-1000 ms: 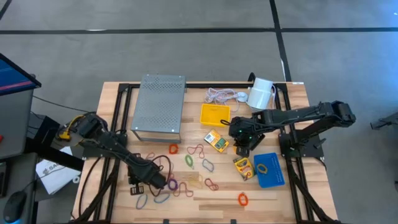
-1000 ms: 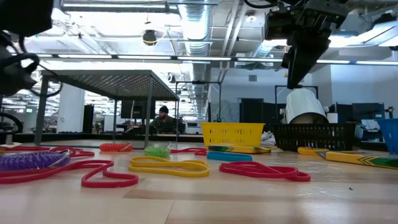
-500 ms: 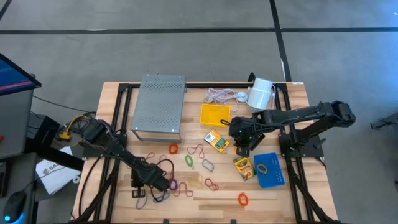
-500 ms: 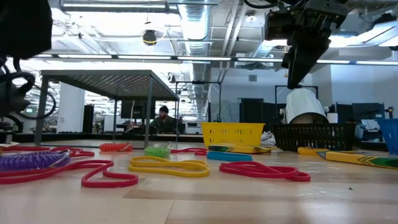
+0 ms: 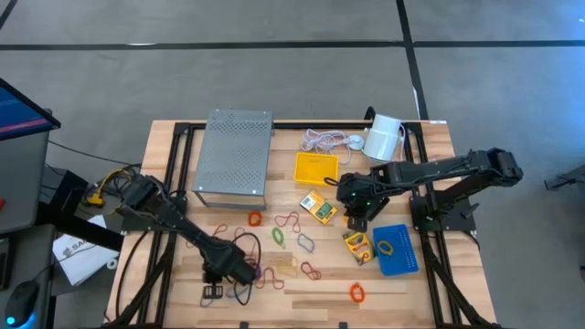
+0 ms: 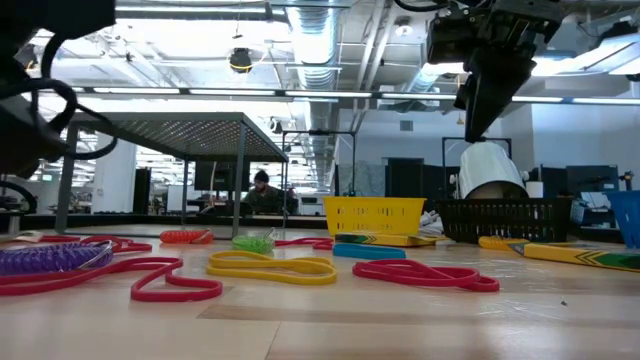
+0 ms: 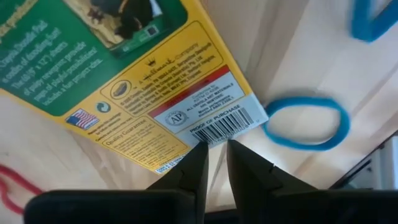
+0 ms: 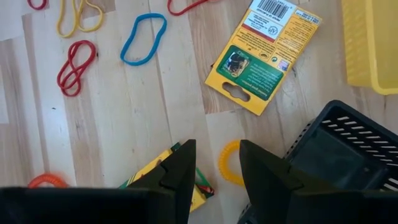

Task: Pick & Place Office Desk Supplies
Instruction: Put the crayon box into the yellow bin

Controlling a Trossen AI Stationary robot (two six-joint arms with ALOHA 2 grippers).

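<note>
**Left arm shifts toward the front edge; right arm holds over the crayon boxes**

Since the earlier frame your left gripper (image 5: pixel 224 274) has slid a little nearer the table's front edge, over the scatter of rubber bands (image 5: pixel 274 251). The right gripper (image 5: pixel 357 216) has not moved.

The left wrist view shows the left jaws almost together, with a thin gap and nothing visibly between them. Just past them lie a printed crayon box (image 7: pixel 143 81) and a blue band (image 7: pixel 305 122).

The right jaws stand clearly apart and empty. They hover over bare wood between a second crayon box (image 8: pixel 171 180) and the black mesh tray (image 8: pixel 339 146), with a yellow band (image 8: pixel 225 163) just beyond. The yellow tray (image 5: pixel 316 167) and blue tray (image 5: pixel 402 260) sit to either side.

Expect the boxes to be light, stiff card with a glossy, probably slippery face. They lie flat, so take one across its narrow width, at an edge. The bands are limp and thin, so pinch a single strand right down at the wood.
</note>
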